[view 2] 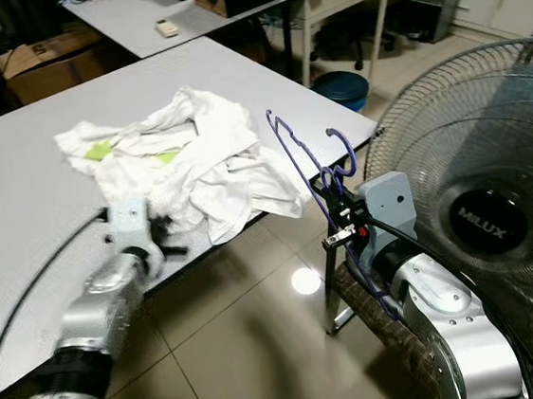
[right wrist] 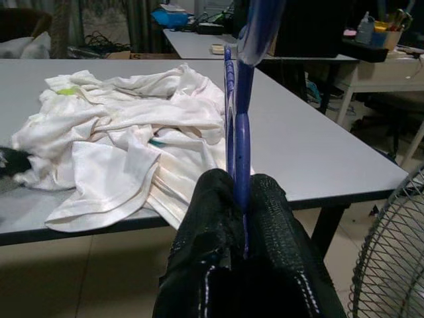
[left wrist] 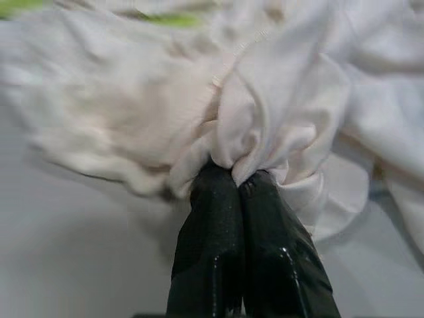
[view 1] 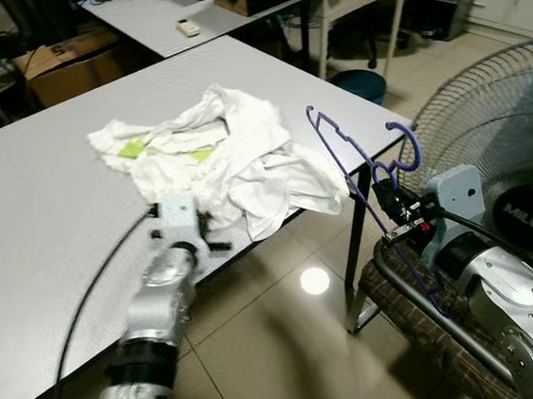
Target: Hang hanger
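Left gripper (left wrist: pixel 237 182): you have it at the near edge of the crumpled white garment (view 1: pixel 214 157), its black fingers (left wrist: pixel 212 232) pressed together on a fold of the cloth.
Right gripper (right wrist: pixel 242 199): you hold it off the tabletop's front right corner, above the floor, pinching the purple hanger (view 1: pixel 363 165) between its two fingers.
Hanger: it stands tilted in your right gripper, hook end up near the fan, one arm reaching up toward the garment's overhanging edge; not touching the cloth as far as you can tell.
Garment: it lies heaped on the grey tabletop (view 1: pixel 47 194), with green patches showing, and one part hangs over the front edge.
Fan (view 2: pixel 497 213): a large standing fan sits just beside your right arm.
Floor (view 1: pixel 289 321): glossy tiles under the tabletop.
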